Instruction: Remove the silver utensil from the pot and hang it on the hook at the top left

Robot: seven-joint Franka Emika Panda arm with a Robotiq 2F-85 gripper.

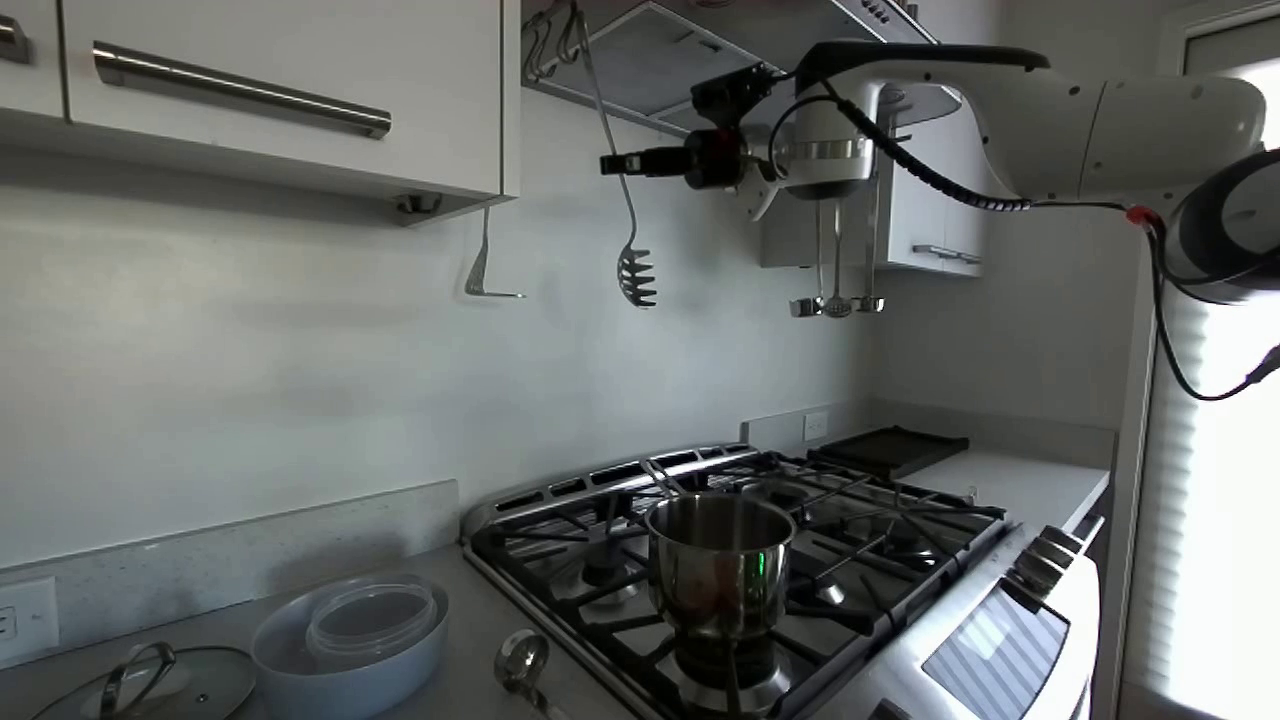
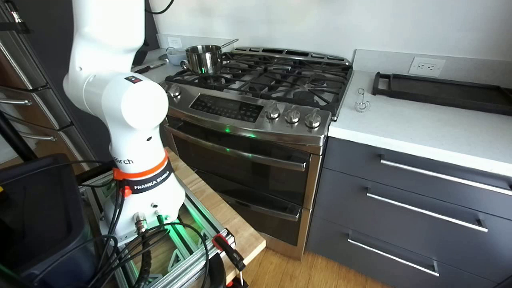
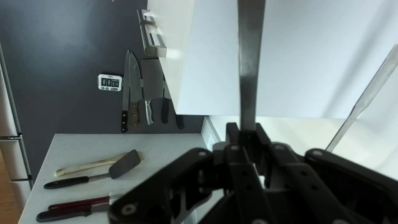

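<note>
The silver utensil [image 1: 632, 265], a long-handled spoon with a toothed head, hangs head down in an exterior view. My gripper [image 1: 614, 164] is shut on its handle, well above the stove. In the wrist view, the flat handle [image 3: 248, 71] fills the gap between my fingertips [image 3: 247, 129] and runs up out of the picture. The handle's top reaches the metal hooks [image 1: 545, 45] under the hood; I cannot tell whether it touches one. No small pale wall hook shows. The steel pot [image 1: 720, 590] stands on a front burner, also in an exterior view [image 2: 204, 60]; nothing sticks out of it.
A white cabinet [image 1: 290, 80] is left of the hooks, the range hood [image 1: 690, 60] above. A turner [image 1: 485, 265] hangs left of the utensil. Several ladles [image 1: 835, 300] hang behind the arm. A bowl [image 1: 350, 690], lid [image 1: 215, 685] and ladle [image 1: 521, 660] lie on the counter.
</note>
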